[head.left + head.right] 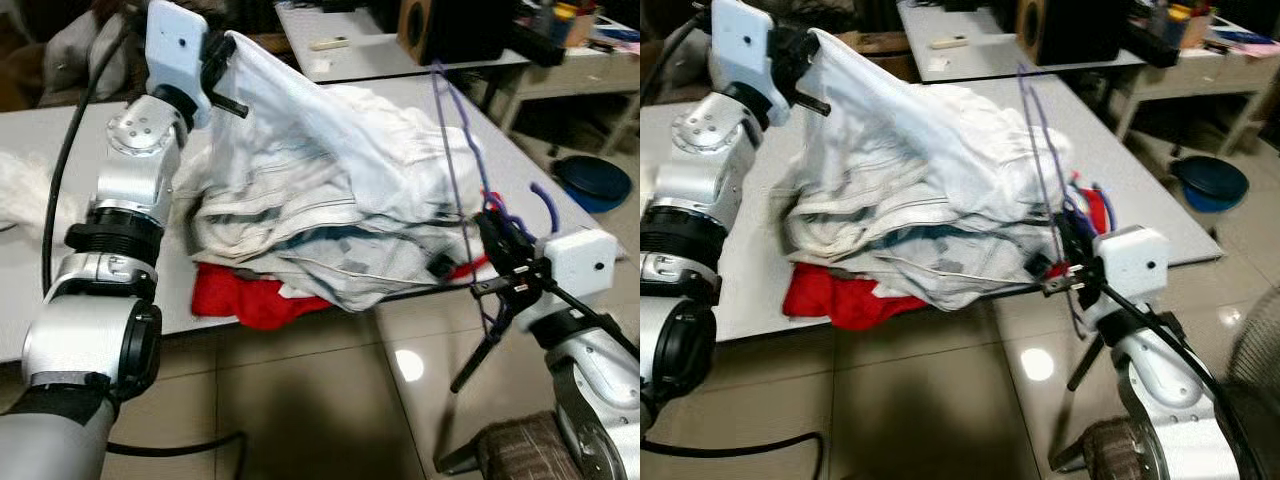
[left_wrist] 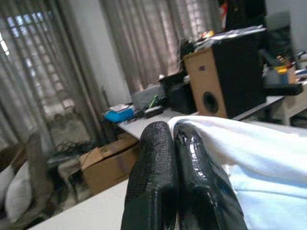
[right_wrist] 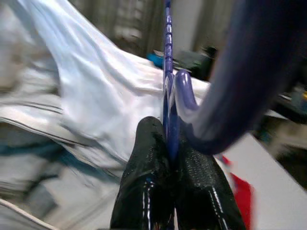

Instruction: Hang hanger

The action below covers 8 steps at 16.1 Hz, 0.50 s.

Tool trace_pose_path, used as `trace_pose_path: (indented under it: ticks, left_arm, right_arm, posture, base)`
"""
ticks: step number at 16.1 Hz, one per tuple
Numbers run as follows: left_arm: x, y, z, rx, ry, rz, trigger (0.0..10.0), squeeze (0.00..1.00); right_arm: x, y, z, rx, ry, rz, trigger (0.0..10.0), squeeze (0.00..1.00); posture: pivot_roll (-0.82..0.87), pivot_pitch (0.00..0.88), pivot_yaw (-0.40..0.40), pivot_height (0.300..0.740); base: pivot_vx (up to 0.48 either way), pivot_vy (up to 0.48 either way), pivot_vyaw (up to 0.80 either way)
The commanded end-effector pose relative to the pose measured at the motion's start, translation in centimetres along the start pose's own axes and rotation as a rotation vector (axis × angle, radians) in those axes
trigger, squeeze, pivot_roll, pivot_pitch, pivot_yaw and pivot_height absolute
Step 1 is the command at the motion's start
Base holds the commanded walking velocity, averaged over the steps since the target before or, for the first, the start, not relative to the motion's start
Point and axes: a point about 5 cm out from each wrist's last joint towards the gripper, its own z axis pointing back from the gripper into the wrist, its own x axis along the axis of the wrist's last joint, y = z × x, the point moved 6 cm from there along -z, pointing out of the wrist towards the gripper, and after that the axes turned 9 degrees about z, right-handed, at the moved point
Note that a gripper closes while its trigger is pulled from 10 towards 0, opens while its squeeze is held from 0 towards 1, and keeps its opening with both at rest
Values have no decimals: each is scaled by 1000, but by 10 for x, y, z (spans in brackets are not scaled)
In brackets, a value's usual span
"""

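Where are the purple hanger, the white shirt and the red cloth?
purple hanger (image 1: pixel 452 120), left eye view, its upright wire.
white shirt (image 1: pixel 330 170), left eye view, the lifted fabric's middle.
red cloth (image 1: pixel 245 295), left eye view, its front edge.

The head views are evenly lit from overhead, and a bright round glare spot sits on the glossy floor tiles (image 1: pixel 408 365) at lower centre. The white garment (image 1: pixel 330 190) at centre is nearly blown out. Dark shadow pools on the floor under the table edge (image 1: pixel 300 315) and the upper right corner is dim. In the left wrist view daylight glows through curtains (image 2: pixel 43 57) at upper left. The right wrist view is heavily blurred, the purple hanger (image 3: pixel 225 81) smeared at upper right.
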Motion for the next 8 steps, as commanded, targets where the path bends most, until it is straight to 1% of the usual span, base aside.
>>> trace_pose_path:
  ticks: [1,2,3,5,6,7,8]
  left_arm:
    - [-1,5,3,18,-6,10,0,0]
    - [-1,7,3,30,-14,34,0,0]
    - [-1,8,4,31,-15,38,0,0]
    - [-2,-7,-1,-27,-13,63,0,0]
    - [0,-12,-3,-43,-18,80,0,0]
    - [6,-22,-8,-79,-31,126,0,0]
    - [14,-37,-14,-138,-41,196,0,0]
  right_arm:
    - [9,7,-2,48,-54,-32,10000,0]
    - [19,16,-1,106,-99,-63,10000,0]
    - [23,19,0,125,-114,-69,10000,0]
    - [40,43,7,289,-168,-213,10000,0]
    - [41,50,10,340,-163,-236,10000,0]
    - [41,60,14,411,-142,-256,10000,0]
    - [32,69,18,459,-87,-260,10000,0]
  posture:
    - [-14,0,20,740]
    - [-13,0,24,740]
    - [-13,0,25,740]
    - [-13,0,36,740]
    - [-13,0,40,740]
    - [-15,0,49,740]
    - [-17,0,56,740]
  base:
    - [0,0,0]
    - [0,0,0]
    - [0,0,0]
    - [0,0,0]
    - [0,0,0]
    - [0,0,0]
    - [0,0,0]
